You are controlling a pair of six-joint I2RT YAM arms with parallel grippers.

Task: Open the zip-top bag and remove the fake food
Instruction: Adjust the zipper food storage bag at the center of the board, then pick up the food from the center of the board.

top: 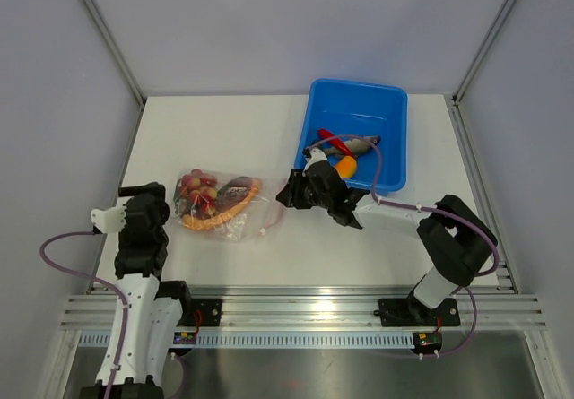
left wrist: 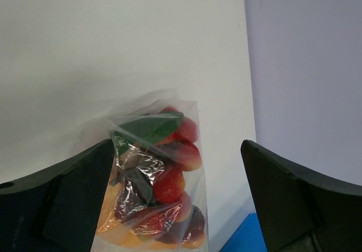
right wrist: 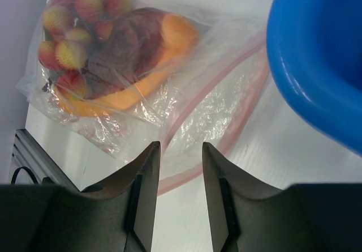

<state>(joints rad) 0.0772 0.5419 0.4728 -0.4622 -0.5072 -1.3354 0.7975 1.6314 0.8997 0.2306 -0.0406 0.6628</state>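
The left end effector is wide open beside the zip-top bag, which lies on the counter with fake food inside. The right end effector, a little open, holds nothing near the bag's mouth. I think it must reach in next.

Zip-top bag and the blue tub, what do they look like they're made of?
The zip-top bag looks like thin, clear plastic film: it crinkles, glints and shows the fake food inside. The blue tub looks like rigid moulded plastic, smooth and glossy, judging by its highlights and rounded wall.
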